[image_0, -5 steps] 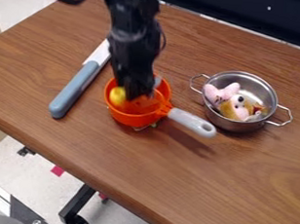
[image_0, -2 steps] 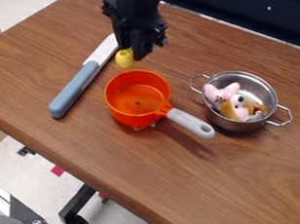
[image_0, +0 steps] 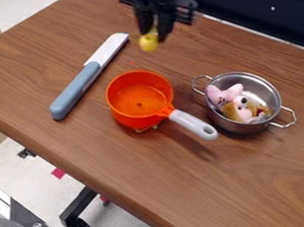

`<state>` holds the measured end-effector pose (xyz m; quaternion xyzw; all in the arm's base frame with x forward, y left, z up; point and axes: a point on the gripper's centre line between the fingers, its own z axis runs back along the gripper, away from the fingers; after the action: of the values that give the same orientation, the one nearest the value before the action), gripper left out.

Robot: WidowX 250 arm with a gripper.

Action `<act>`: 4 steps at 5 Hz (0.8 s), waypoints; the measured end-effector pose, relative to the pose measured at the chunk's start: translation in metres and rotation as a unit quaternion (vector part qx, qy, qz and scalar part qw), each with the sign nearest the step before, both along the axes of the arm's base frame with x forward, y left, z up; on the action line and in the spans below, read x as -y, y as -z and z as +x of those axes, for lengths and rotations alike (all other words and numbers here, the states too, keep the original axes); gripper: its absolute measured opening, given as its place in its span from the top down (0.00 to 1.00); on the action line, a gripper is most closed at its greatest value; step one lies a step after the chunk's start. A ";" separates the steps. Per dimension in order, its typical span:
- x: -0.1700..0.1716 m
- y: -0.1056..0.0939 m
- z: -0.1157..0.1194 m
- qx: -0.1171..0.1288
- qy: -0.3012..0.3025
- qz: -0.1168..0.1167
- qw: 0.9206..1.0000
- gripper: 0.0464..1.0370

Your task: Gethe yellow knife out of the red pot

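Note:
My gripper [image_0: 154,35] hangs at the top of the view, above the table's far part and beyond the orange-red pot [image_0: 138,115]. It is shut on the yellow knife [image_0: 148,42], whose rounded yellow end pokes out below the fingers; the rest of it is hidden by the gripper. The pot stands on the table with its grey handle toward the lower right, and its inside holds nothing visible.
A large knife [image_0: 75,90] with a blue-grey handle lies left of the pot. To the right stands a steel pot [image_0: 236,126] with two wire handles, holding a pink and brown soft toy [image_0: 232,105]. The wooden table's front edge [image_0: 77,171] runs diagonally below.
The gripper has come up out of the orange-red pot with the yellow knife, moving toward the far side and slightly right. Both pots and the large knife have stayed put.

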<state>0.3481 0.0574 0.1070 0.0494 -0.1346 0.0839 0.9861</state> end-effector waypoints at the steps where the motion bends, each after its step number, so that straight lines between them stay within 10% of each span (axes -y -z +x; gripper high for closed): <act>1: -0.005 0.021 0.031 -0.016 -0.016 0.008 1.000 0.76; 3: -0.013 0.053 0.051 -0.002 -0.007 0.041 0.999 0.76; 4: -0.013 0.063 0.038 -0.031 0.005 0.020 0.999 0.76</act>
<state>0.3860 0.0702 0.0444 0.0710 -0.1061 0.0750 0.9890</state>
